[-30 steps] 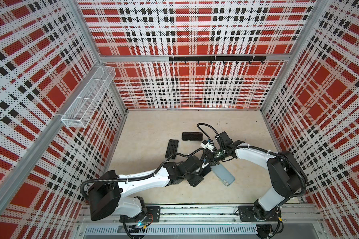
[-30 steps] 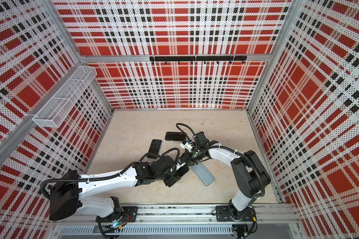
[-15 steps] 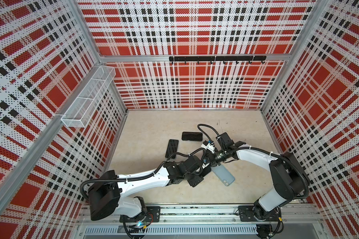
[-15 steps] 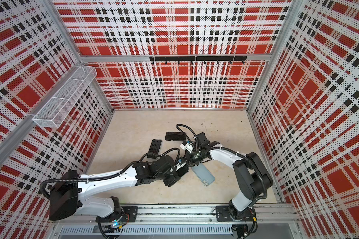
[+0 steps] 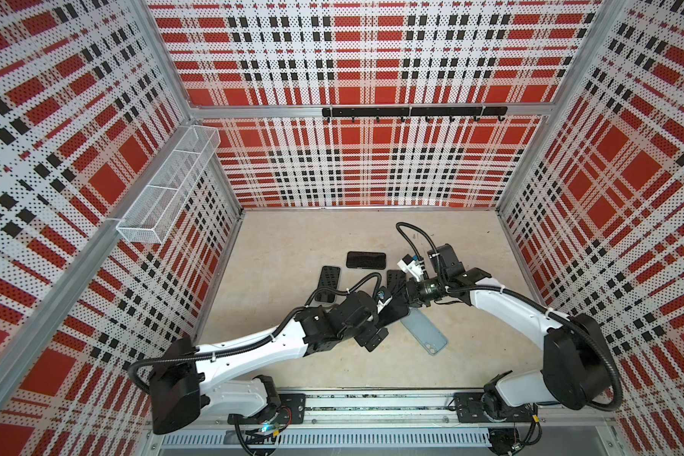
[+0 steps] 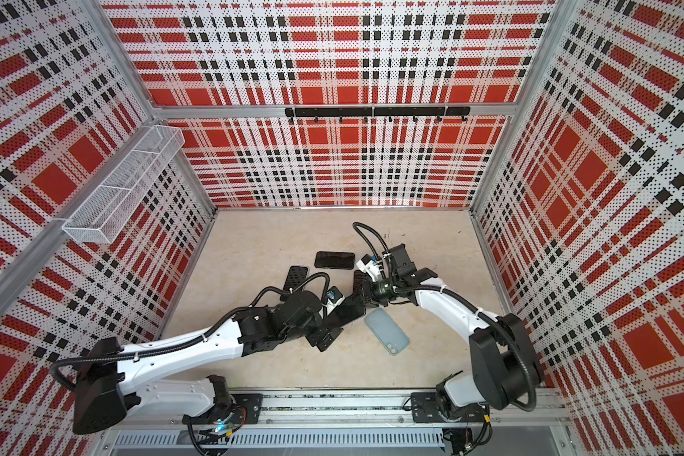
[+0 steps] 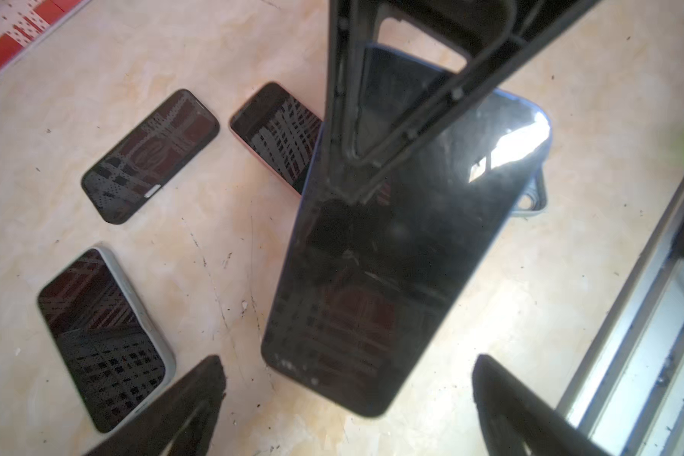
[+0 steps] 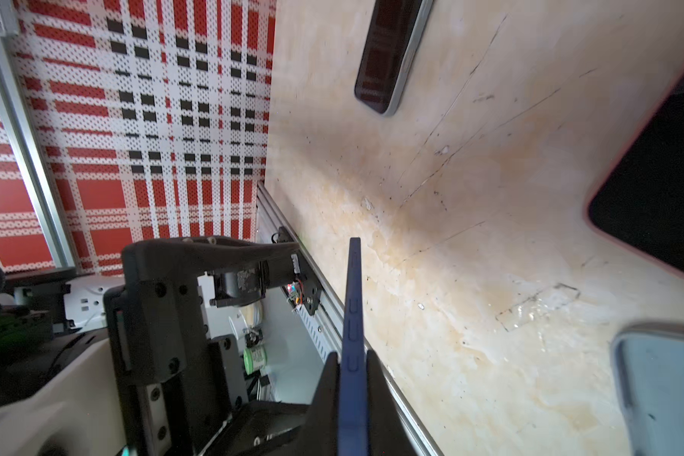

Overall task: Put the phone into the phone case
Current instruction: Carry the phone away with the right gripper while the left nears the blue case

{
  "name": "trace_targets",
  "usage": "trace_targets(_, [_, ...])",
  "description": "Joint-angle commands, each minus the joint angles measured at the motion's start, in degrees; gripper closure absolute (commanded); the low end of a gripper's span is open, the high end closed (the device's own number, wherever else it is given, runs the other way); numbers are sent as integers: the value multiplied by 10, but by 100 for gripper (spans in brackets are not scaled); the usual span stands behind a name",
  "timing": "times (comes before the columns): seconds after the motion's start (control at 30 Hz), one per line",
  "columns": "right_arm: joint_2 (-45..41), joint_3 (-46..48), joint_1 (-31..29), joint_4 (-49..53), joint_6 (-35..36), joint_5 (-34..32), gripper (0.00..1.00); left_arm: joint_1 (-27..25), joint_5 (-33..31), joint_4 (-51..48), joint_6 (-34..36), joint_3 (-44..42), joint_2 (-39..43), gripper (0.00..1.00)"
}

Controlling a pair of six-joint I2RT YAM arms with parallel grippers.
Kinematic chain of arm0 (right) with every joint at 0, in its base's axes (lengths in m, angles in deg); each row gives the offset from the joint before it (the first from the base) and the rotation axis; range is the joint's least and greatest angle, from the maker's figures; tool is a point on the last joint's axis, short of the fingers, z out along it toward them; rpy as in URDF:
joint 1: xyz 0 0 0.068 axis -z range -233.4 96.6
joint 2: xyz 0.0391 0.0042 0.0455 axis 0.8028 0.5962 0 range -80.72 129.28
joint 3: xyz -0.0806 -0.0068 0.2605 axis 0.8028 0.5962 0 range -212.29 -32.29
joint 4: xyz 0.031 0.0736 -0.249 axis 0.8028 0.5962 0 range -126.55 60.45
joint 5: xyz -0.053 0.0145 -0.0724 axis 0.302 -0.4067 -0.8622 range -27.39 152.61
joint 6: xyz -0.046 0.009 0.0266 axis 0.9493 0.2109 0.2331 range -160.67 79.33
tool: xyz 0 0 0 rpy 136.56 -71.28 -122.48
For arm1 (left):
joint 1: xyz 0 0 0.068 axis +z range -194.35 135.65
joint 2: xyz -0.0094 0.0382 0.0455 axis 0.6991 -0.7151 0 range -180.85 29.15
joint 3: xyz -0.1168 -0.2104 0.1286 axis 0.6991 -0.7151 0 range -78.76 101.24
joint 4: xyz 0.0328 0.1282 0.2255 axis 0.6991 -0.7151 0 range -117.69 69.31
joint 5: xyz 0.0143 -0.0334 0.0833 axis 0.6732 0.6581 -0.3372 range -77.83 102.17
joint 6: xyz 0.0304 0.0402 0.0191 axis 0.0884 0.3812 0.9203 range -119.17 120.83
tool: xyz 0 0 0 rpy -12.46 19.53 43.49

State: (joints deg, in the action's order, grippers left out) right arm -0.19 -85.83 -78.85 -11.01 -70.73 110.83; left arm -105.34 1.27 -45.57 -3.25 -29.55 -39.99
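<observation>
"Where's the phone?"

"My right hand (image 8: 351, 357) pinches the phone (image 7: 395, 268) across its flat faces at one end, tilted up off the bench (image 5: 293, 244), close by the case (image 5: 423, 331). My left hand (image 7: 348, 361) is spread wide astride the other end, not touching."

"How will it handle?"

"Stiff, with slick glass, I'd judge. Better to hold it by the side edges. The case probably flexes."

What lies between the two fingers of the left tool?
The phone's near end, clear of both fingers; the left wrist view shows it.
</observation>
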Motion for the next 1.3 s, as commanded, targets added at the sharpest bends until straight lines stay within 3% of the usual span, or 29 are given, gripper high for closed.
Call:
trace_targets(0.0, [-53, -20, 21, 4, -42, -46, 100, -13, -27, -5, -12, 16, 45, 1])
trace_targets(0.17, [-137, -29, 79, 81, -72, -156, 100, -29, -53, -37, -34, 33, 81, 1])
trace_targets(0.3, [-205, -45, 127, 183, -69, -263, 100, -29, -68, -62, -87, 62, 58, 0])
trace_targets(0.57, [-325, -104, 146, 359, -29, -512, 100, -39, -84, -134, -188, 188, -133, 4])
trace_targets(0.67, [-359, -110, 146, 394, -25, -566, 100, -46, -75, -149, -212, 237, -214, 8])
trace_targets(0.97, [-390, -84, 146, 409, -20, -560, 100, -65, -62, -181, -204, 367, -411, 14])
trace_targets(1.27, [-398, -70, 146, 395, -12, -549, 100, -40, -40, -181, -178, 430, -506, 26])
